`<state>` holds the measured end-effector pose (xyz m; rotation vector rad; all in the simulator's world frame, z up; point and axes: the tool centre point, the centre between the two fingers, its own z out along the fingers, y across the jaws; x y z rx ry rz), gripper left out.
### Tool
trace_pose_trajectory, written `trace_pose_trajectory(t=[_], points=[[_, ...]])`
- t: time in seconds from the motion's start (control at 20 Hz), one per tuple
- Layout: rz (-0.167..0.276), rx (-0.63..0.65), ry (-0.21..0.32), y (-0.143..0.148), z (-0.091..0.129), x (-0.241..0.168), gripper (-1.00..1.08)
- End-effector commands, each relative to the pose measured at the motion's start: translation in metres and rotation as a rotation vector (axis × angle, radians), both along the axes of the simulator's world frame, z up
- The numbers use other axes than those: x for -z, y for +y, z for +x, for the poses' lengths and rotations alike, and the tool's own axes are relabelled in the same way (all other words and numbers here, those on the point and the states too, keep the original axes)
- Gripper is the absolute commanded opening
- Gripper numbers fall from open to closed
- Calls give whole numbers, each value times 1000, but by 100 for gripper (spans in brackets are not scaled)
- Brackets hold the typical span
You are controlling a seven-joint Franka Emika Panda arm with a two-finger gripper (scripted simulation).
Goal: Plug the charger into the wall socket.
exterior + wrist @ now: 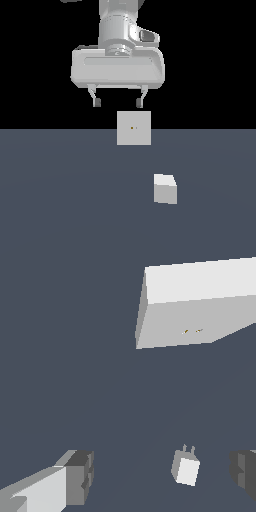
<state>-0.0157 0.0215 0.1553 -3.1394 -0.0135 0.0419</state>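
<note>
Gripper (pixel 118 103): suspended above the floor (pixel 65 200), fingers pointing down, jaws spread wide, nothing held or touched between them. Wall socket (pixel 134 128): flat light-grey square panel, upright on the floor, just below the fingertips in the exterior view and apart from them; a tiny orange dot marks its centre. Charger (pixel 165 189): small off-white block resting on the dark grey-blue floor, nearer the camera than the socket and toward the exterior view's right, well apart from both socket and gripper. Wrist view: shows the socket (pixel 195 306) as a thick slab with two small marks on its face, and two short prongs projecting from the charger (pixel 186 469), a detail not visible in the exterior view; both dark fingertips (pixel 80 476) appear at the frame edges, the charger lying between them on the floor below.
</note>
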Motion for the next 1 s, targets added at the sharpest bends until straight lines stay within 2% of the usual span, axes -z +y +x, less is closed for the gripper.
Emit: trace_pose_trajectory(t=[0.0, 0.95], points=[[-1, 12, -5, -5, -5, 5, 100], [-11, 173, -78, -64, -81, 76, 100]])
